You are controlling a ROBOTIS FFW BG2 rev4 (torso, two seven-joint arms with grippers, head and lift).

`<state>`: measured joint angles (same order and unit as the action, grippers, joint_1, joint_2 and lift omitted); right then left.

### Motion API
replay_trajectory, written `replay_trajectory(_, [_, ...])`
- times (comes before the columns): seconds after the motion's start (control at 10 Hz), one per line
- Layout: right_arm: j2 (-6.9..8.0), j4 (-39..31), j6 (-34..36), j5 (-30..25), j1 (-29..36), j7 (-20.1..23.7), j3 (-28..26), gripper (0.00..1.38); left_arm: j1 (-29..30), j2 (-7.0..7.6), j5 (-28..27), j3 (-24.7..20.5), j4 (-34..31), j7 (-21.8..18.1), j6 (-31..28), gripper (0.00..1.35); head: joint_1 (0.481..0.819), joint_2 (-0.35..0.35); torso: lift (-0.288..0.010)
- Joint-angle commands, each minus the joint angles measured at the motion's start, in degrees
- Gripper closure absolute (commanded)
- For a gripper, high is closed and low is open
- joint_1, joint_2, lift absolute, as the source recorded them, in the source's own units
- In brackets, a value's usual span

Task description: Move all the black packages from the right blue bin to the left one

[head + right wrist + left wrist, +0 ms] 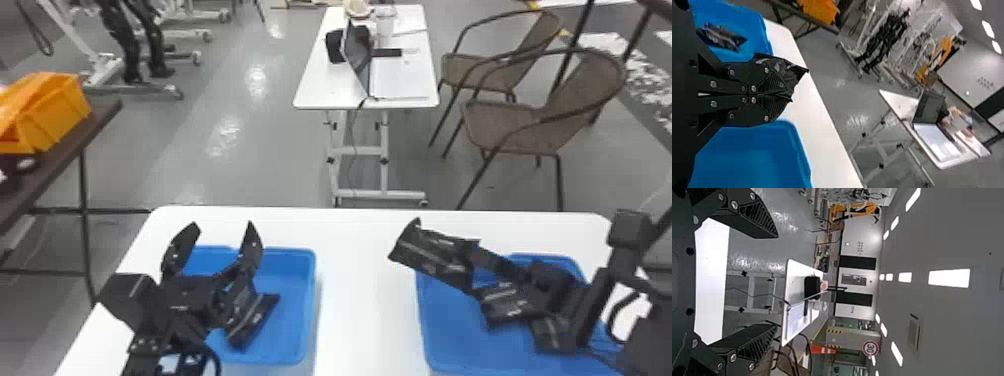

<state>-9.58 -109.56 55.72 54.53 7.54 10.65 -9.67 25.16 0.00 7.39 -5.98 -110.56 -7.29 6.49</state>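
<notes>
1. The right end effector (786, 98) is clenching a black package (422, 256) by one end, above the inner side of the right blue bin (450, 330); the rest is jutting toward the left one, probably leaving it free to drop.
2. A second black package (723, 38) is lying in the left blue bin (292, 335), seemingly already delivered.
3. The left end effector (224, 227) is hovering above that bin, released and grasping nothing, perhaps standing by.
4. The head view is showing both bins side by side on the bench (365, 300); the right wrist view is revealing the tight pinch up close.
</notes>
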Motion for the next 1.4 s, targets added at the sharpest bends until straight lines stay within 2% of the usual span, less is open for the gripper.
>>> replay_trajectory(0.0, [-0.09, 5.8, -1.4, -3.1, -4.9, 6.9, 3.8, 1.18, -0.9, -0.15, 1.9, 0.2, 0.0, 0.0, -0.8, 0.22, 0.695, 0.143, -0.042])
replay_trajectory(0.1, [-0.09, 10.5, -4.4, -6.9, -8.4, 13.4, 6.6, 1.18, -1.4, -0.15, 3.2, 0.4, 0.0, 0.0, -1.0, 0.22, 0.695, 0.161, -0.042])
replay_trajectory(0.3, [0.00, 20.4, -10.2, -9.4, -14.7, 23.2, 12.5, 1.18, -2.9, -0.15, 7.5, 1.8, -0.1, 0.0, -2.3, 0.22, 0.695, 0.201, -0.042])
replay_trajectory(0.4, [0.00, 24.7, -12.3, -9.8, -17.5, 26.5, 14.8, 1.18, -3.8, 0.00, 11.5, 2.6, -0.2, 0.0, -3.0, 0.22, 0.695, 0.212, -0.042])
replay_trajectory(0.5, [0.35, 28.5, -14.3, -10.1, -19.9, 29.5, 16.6, 1.18, -5.0, 1.14, 17.7, 3.9, -0.3, 0.0, -5.1, 0.22, 0.695, 0.216, -0.042])
replay_trajectory(0.7, [1.31, 31.6, -16.7, -10.3, -23.4, 31.4, 19.2, 1.18, -6.9, 3.78, 29.6, 6.4, -0.2, 0.0, -8.3, 0.22, 0.695, 0.215, -0.042])
replay_trajectory(0.8, [1.67, 32.3, -17.5, -10.3, -24.7, 31.8, 20.0, 1.18, -7.1, 4.31, 32.7, 6.9, -0.1, 0.0, -9.6, 0.22, 0.695, 0.210, -0.042])
replay_trajectory(1.0, [2.46, 32.7, -18.6, -10.1, -26.1, 31.9, 20.1, 1.18, -7.8, 4.04, 37.5, 8.3, 0.6, -0.2, -11.2, 0.23, 0.695, 0.205, -0.042])
replay_trajectory(1.3, [3.16, 33.4, -19.4, -9.1, -27.1, 31.8, 21.3, 1.18, -10.2, 4.04, 38.4, 9.8, 1.7, -3.2, -13.4, 0.23, 0.695, 0.178, -0.042])
